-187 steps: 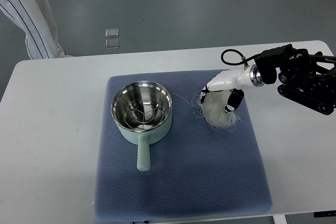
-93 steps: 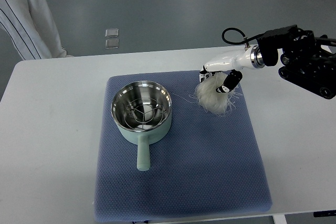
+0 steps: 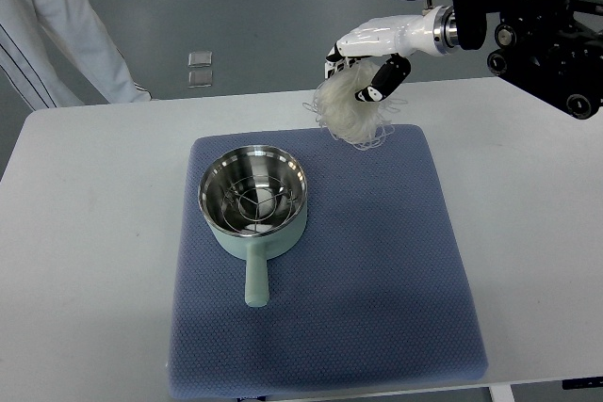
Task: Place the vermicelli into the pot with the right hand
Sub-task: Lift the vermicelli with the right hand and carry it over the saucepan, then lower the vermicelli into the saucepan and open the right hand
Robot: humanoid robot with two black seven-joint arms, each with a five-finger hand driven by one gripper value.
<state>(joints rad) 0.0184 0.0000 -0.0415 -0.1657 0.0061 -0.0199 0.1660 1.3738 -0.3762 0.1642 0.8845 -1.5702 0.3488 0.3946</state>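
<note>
White vermicelli (image 3: 349, 112), one loose tangled bundle, hangs clear of the blue mat (image 3: 325, 270) near its far edge, pinched in the curled fingers of the right hand (image 3: 369, 52), up and to the right of the pale-green steel-lined pot (image 3: 253, 201) standing on that mat upon the white bench (image 3: 85, 233).

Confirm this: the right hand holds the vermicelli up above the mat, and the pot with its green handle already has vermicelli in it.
Not quite. The top view shows the pot holding only a wire rack, no vermicelli. The rest stands: the right hand holds the vermicelli above the mat.
</note>
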